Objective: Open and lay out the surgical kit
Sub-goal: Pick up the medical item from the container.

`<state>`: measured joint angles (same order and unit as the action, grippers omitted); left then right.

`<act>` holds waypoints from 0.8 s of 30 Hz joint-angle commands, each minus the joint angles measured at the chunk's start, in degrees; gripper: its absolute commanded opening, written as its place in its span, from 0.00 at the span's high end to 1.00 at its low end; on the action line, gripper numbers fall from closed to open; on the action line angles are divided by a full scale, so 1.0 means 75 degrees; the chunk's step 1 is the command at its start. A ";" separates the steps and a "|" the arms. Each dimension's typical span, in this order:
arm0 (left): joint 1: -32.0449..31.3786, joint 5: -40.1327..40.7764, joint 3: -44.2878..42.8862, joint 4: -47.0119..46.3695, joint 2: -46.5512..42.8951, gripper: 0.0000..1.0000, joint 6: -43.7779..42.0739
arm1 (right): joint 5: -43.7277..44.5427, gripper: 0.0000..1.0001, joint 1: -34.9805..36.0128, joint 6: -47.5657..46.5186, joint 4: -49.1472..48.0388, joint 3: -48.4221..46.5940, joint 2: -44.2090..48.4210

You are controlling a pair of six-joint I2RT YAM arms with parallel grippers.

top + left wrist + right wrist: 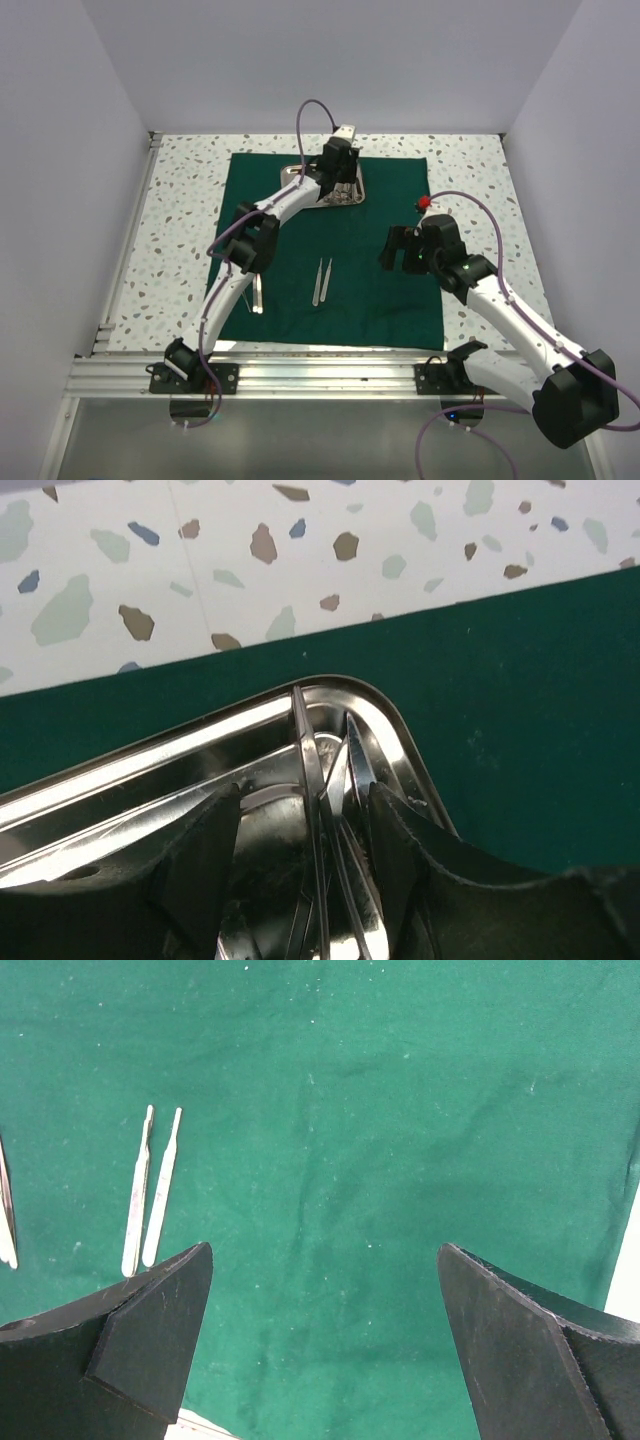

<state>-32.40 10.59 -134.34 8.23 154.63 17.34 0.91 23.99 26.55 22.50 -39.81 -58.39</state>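
Left tool [305, 800], fingers apart, straddles thin instruments [318, 770] in the steel tray [120, 770], far middle of the green cloth [520, 700]. It should close squarely on just one. Right tool [325, 1250] hangs wide open over cloth, right of two laid-out steel pieces [137, 1190].

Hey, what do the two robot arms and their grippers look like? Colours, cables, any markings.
The left arm and the right arm have white links and black joint housings. A thin purple cable loops along each. The left gripper and the right gripper are matte black with thick, wedge-shaped fingers. A small red part sits at the right wrist.
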 commanded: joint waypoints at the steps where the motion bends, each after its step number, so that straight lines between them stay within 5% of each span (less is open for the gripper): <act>1: 0.0020 -0.0076 -0.0427 0.0999 -0.0203 0.43 0.0020 | 0.0032 0.02 -0.0011 0.0035 -0.0094 0.0011 0.0227; 6: 0.0020 0.0204 -0.0427 0.1597 -0.0285 0.46 -0.0133 | -0.0015 0.02 0.0001 0.0035 -0.0082 0.0035 0.0355; 11: 0.0020 0.0393 -0.0299 0.2042 -0.0273 0.65 -0.0285 | -0.0027 0.02 -0.0011 0.0046 -0.0082 0.0058 0.0414; 18: 0.0020 0.0743 -0.0030 0.2676 -0.0284 0.74 -0.0859 | -0.0086 0.02 -0.0011 0.0047 -0.0082 0.0047 0.0403; 24: 0.0020 0.1200 0.0522 0.2582 -0.0683 0.97 -0.0930 | -0.0086 0.02 -0.0011 0.0047 -0.0094 0.0058 0.0391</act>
<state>-32.42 16.84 -132.86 20.73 151.44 12.40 0.47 23.99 26.55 22.68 -39.81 -56.42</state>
